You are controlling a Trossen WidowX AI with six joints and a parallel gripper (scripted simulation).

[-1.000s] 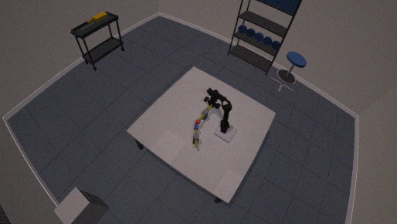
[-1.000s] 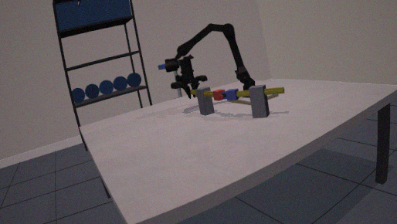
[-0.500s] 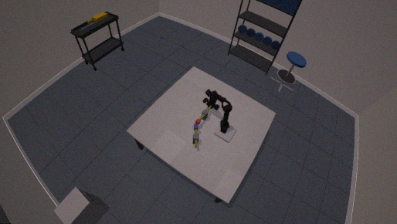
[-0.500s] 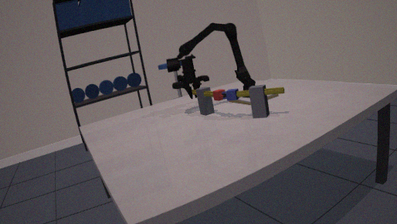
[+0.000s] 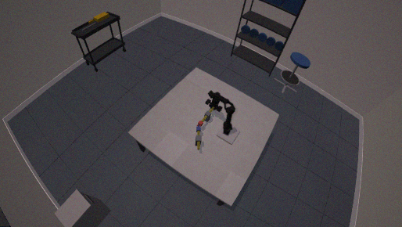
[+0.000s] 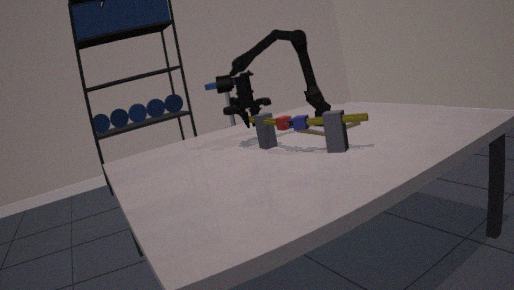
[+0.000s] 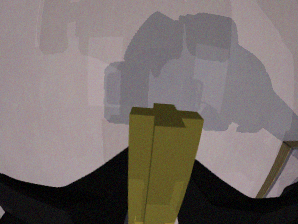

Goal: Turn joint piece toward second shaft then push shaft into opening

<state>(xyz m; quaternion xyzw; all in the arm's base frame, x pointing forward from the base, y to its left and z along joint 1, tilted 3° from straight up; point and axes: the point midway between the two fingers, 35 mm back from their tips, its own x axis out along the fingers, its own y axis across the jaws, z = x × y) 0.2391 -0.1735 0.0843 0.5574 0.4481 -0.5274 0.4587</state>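
Fingers: the gripper point(image 5: 213, 109) point(image 6: 251, 121) point(image 7: 156, 151) is closed to a narrow gap on the sliding shaft point(image 5: 203, 119) point(image 6: 271, 121) point(image 7: 165, 150), near its outer end. In the wrist view the shaft stands between the two black fingers, its stepped end face showing.

Next outward: the shaft runs through the nearer grey block point(image 5: 208, 113) point(image 6: 266, 131) towards the red piece point(image 5: 200, 123) point(image 6: 283, 122), taken to be the hinged joint piece. Beside this is the blue piece point(image 5: 199, 128) point(image 6: 300, 122), then the fixed shaft point(image 5: 198, 146) point(image 6: 357, 117) in the other grey block point(image 5: 198, 139) point(image 6: 336, 132). The row stands mid-bench, well in from every edge of the bench point(image 5: 168, 117) point(image 6: 225, 200); in the top view its gripped end lies towards the upper corner, the other end towards the lower-left edge.

Progress: joint piece released; turning judged complete, since red appears roughly in line with the sliding shaft. Pushing judged to be the step in hand. Seating depth cannot be read at this size; the tip may be at the opening or already inside.

Remaining: push to the stop if short of it, open the fingers, withdraw, hold still touching nothing.
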